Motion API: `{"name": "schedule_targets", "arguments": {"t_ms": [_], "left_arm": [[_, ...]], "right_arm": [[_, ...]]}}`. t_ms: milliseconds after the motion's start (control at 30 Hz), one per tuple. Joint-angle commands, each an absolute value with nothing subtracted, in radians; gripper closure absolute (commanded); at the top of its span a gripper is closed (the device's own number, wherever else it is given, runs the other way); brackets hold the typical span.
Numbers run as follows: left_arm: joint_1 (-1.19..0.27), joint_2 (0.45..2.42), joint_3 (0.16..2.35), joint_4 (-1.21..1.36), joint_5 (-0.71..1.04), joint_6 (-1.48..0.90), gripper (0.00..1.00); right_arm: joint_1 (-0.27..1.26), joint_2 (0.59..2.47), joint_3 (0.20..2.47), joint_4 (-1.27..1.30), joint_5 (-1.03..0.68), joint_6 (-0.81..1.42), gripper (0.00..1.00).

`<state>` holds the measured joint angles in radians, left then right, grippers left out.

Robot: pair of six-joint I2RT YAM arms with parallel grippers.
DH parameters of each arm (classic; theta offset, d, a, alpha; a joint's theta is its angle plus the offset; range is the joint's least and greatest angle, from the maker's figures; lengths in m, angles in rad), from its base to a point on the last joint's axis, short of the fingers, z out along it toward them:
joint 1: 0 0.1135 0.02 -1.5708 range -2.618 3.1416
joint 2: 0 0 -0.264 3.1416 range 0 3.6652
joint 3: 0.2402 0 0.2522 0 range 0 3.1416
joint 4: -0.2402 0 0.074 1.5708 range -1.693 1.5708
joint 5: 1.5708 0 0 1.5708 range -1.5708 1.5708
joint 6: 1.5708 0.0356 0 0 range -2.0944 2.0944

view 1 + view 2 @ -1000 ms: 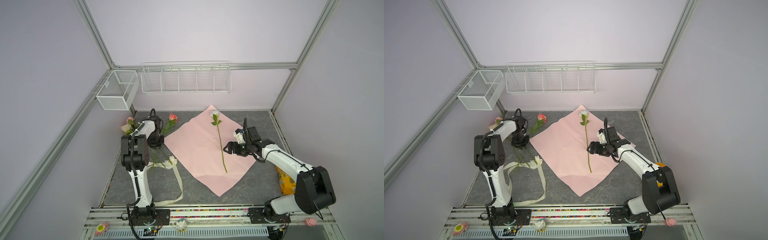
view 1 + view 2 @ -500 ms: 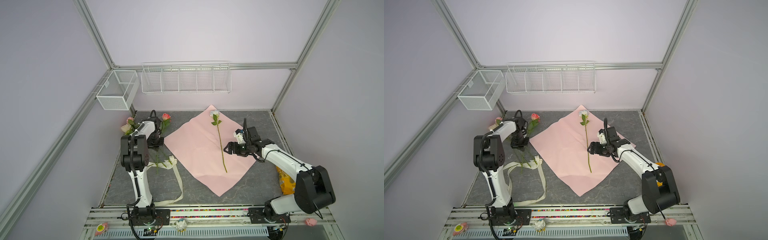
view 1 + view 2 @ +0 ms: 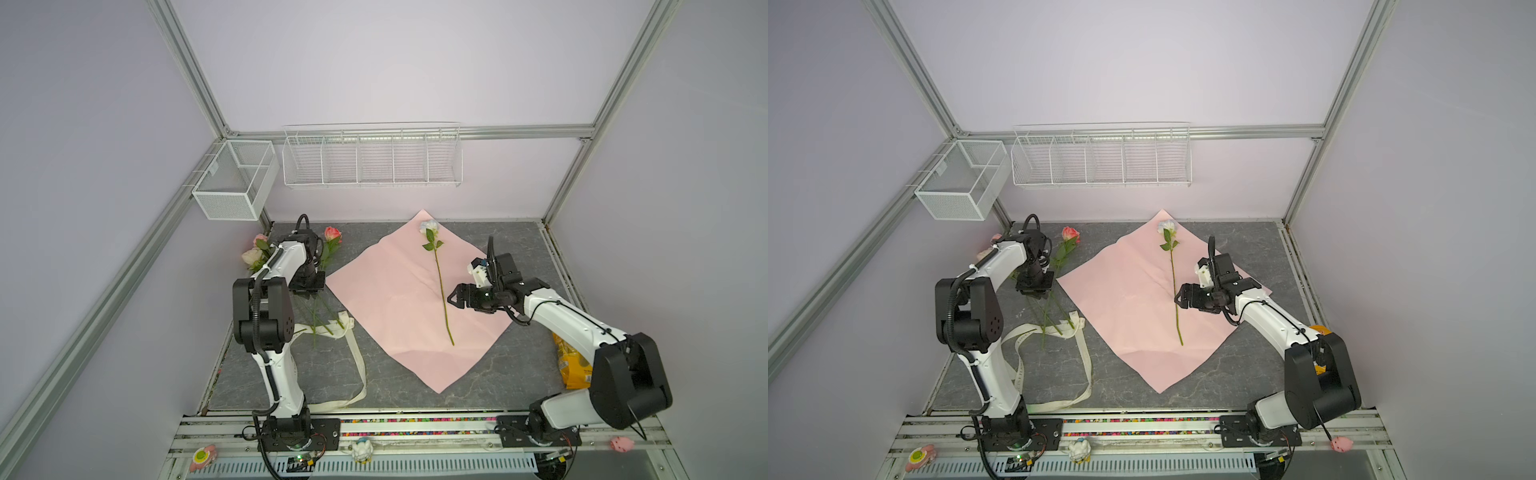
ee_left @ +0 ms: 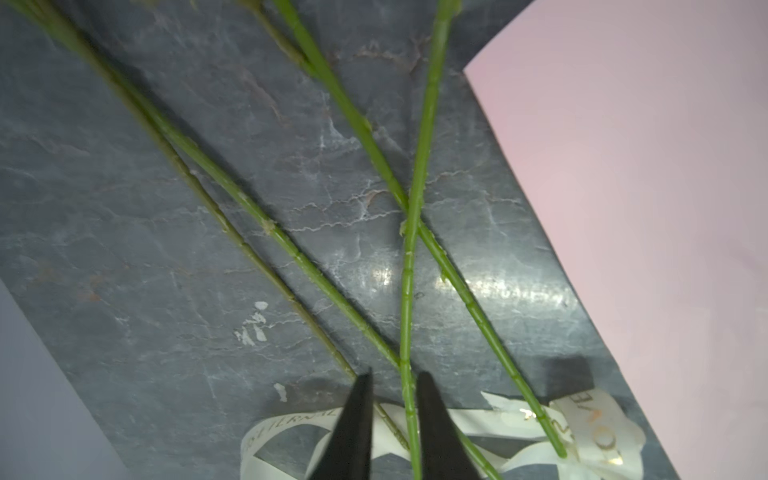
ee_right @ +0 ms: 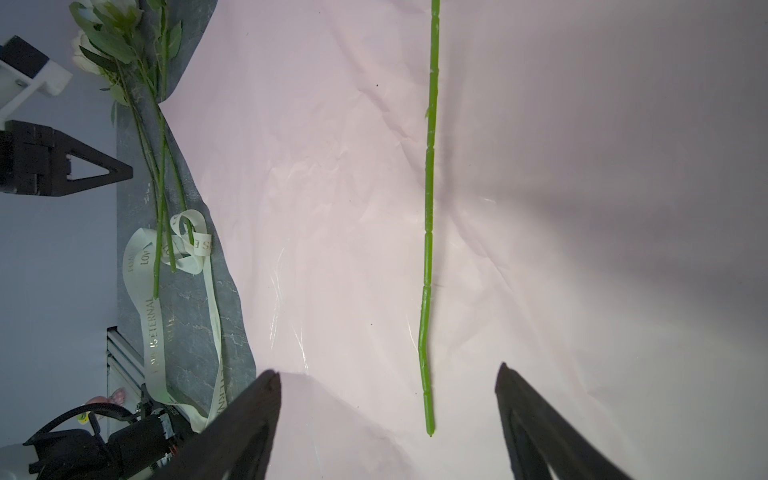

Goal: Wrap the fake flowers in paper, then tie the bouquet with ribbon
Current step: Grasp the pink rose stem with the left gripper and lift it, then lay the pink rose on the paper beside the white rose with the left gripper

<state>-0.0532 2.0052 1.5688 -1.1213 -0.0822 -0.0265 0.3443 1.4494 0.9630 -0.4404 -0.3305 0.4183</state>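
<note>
Left gripper (image 4: 392, 376) is hovering slightly apart around one rose stem (image 4: 408, 270) among fake flowers (image 3: 332, 233) on the desk (image 3: 498, 237). Right gripper (image 5: 388, 370) is gaping over pink paper (image 5: 311, 187), where one pale rose (image 3: 429, 227) is lying.

Middle: I see a white fabric rose (image 3: 441, 291) on the pink paper sheet (image 3: 386, 299);
Left: pink fabric roses (image 3: 332, 233), stem ends over the cream printed ribbon (image 5: 151, 328)

Lilac walls (image 3: 374, 62), grey marbled floor (image 3: 511, 374), white wire rack (image 3: 372, 162), white mesh basket (image 3: 232, 187).
</note>
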Motion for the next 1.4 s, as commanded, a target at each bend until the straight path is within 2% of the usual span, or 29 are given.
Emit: {"name": "schedule_targets", "arguments": {"t_ms": [0, 100, 267, 333, 567, 900, 1033, 1133, 1367], "left_arm": [[-0.055, 2.060, 1.586, -1.124, -0.099, -0.026, 0.73], [-0.054, 2.080, 1.589, -1.110, -0.090, -0.026, 0.68], [-0.054, 2.127, 1.597, -1.115, -0.082, -0.025, 0.68], [-0.054, 2.138, 1.594, -1.114, -0.080, -0.023, 0.72], [-0.054, 2.093, 1.594, -1.148, -0.094, -0.008, 0.97], [-0.085, 1.859, 1.636, -1.242, -0.039, -0.082, 1.00], [-0.171, 1.833, 1.646, -1.201, 0.069, -0.165, 1.00], [-0.285, 1.868, 1.655, -1.123, 0.252, -0.230, 1.00], [-0.526, 2.062, 1.782, -0.982, 0.329, -0.438, 1.00]], "right_arm": [[0.351, 1.429, 0.970, -0.440, -0.346, 0.418, 0.15], [0.353, 1.434, 0.970, -0.434, -0.350, 0.424, 0.14], [0.357, 1.449, 0.970, -0.425, -0.352, 0.431, 0.14], [0.359, 1.454, 0.973, -0.423, -0.353, 0.433, 0.14], [0.361, 1.453, 0.981, -0.426, -0.339, 0.433, 0.14], [0.359, 1.379, 0.958, -0.450, -0.240, 0.432, 0.12], [0.349, 1.339, 0.936, -0.463, -0.191, 0.443, 0.11], [0.341, 1.301, 0.914, -0.470, -0.158, 0.452, 0.10], [0.314, 1.215, 0.885, -0.503, -0.121, 0.465, 0.08]]}}
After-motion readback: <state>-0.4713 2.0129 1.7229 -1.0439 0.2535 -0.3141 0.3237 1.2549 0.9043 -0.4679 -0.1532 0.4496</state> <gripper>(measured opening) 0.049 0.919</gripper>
